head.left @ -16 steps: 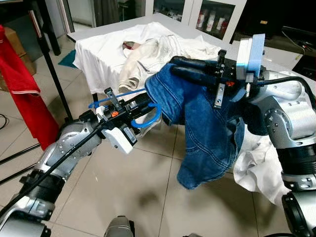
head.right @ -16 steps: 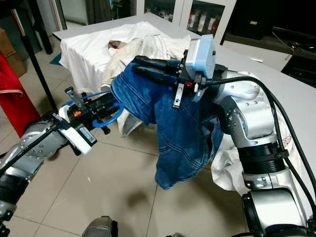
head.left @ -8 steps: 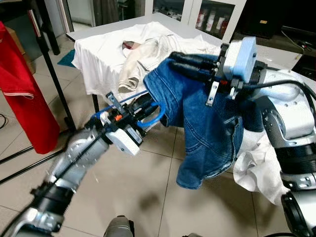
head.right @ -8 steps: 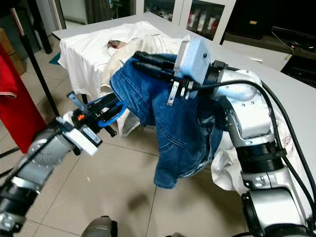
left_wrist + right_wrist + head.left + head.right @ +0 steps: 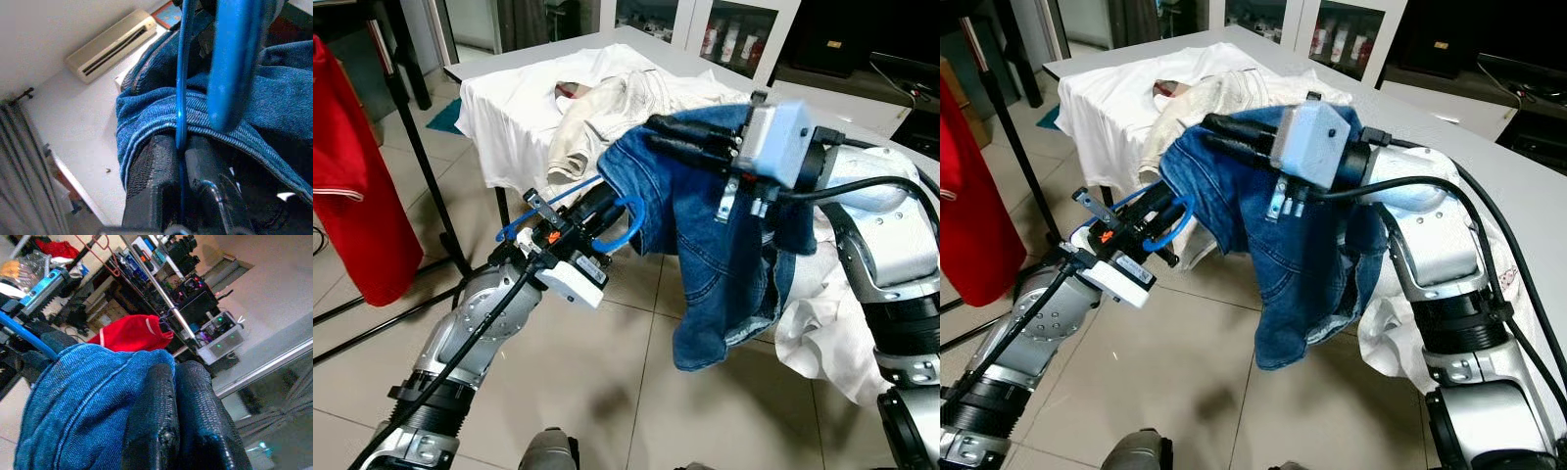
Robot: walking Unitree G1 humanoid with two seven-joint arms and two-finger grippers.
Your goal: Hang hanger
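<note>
Left eye view: my left gripper [image 5: 590, 211] sits near frame centre, fingers pinched on the thin blue hanger [image 5: 607, 238], whose rounded end curls out at about 3 o'clock from the fingertips and touches the edge of the denim jeans [image 5: 715, 245]. My right gripper [image 5: 680, 137] is at 1 o'clock from the left one, its two black fingers pressed together with the denim pinched between them; the cloth hangs down toward 6 o'clock, clear of the floor. A white-draped table [image 5: 509, 93] with a beige garment [image 5: 597, 117] is behind, a red garment [image 5: 357, 206] on a dark stand at 9 o'clock. Right eye view: same layout; the hanger's loop lies just under the denim fold. Left wrist view: the hanger wire runs straight up between my closed fingers [image 5: 151, 181], into a denim hem directly ahead. Right wrist view: fingers [image 5: 161, 421] shut tight together, denim held between them, the red garment on a rail [image 5: 161, 293] well beyond at 12 o'clock. My judgement: the step in hand is threading the hanger into the jeans. To do it well I should keep the right grip steady and high so the fold stays open, push the hanger end slowly along the hem line, and watch that the loop does not snag and drag the cloth out of my fingers.
</note>
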